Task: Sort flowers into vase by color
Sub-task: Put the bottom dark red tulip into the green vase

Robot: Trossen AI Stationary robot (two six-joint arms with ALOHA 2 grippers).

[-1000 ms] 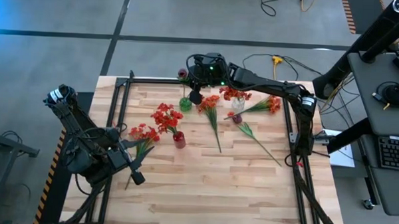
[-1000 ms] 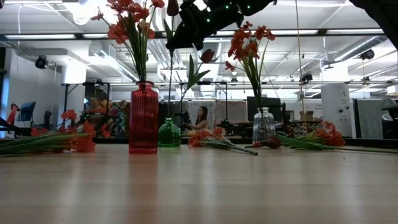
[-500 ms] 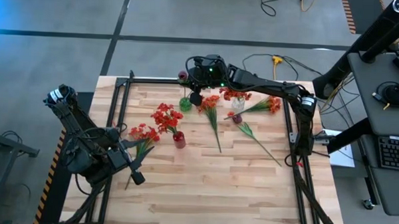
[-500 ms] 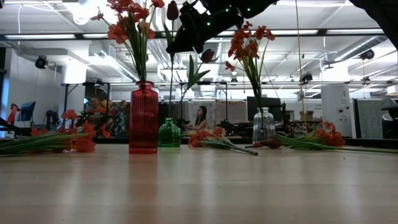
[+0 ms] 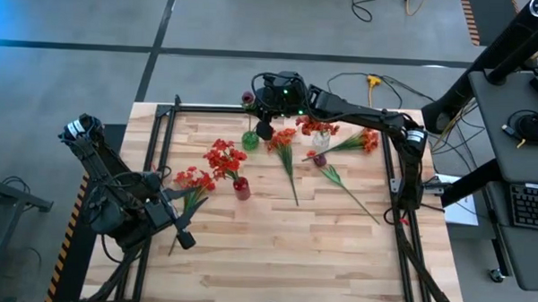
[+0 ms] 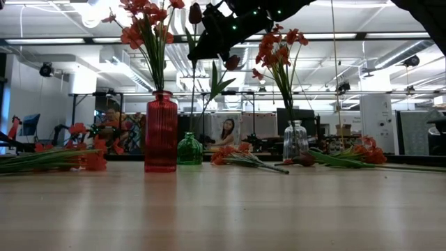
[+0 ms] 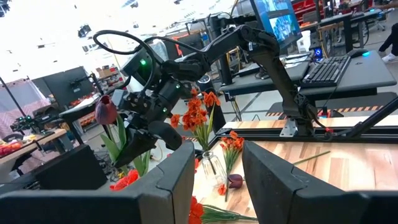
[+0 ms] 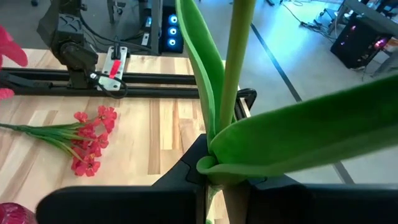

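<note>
My right gripper [image 5: 263, 126] hangs over the small green vase [image 5: 250, 140] at the far edge, shut on a purple tulip whose bud [image 6: 194, 12] stands above it. A second purple bud [image 6: 232, 63] with leaves rises from the same vase. The red vase [image 6: 161, 132] holds red blooms and the clear vase [image 6: 295, 141] holds orange-red ones. Loose on the table lie a red bunch [image 5: 193, 179], two orange-red stems [image 5: 284, 144] [image 5: 363, 141] and a purple tulip [image 5: 320, 158]. My left gripper [image 5: 184, 237] waits open near the left edge. My right gripper pinches the tulip's green stem [image 8: 225, 163] between its two fingers, just where a long leaf branches off. The fingers come from the table's right, slanting slightly down, and lie across the stem. The stem stands upright, bud above the fingers, its lower part [image 6: 191, 97] running down to the green vase's mouth.
A black metal frame [image 5: 167, 129] runs along the left, far and right edges of the wooden table. The near half of the tabletop [image 5: 283, 259] is bare wood. People sit in the room beyond the table in the low view.
</note>
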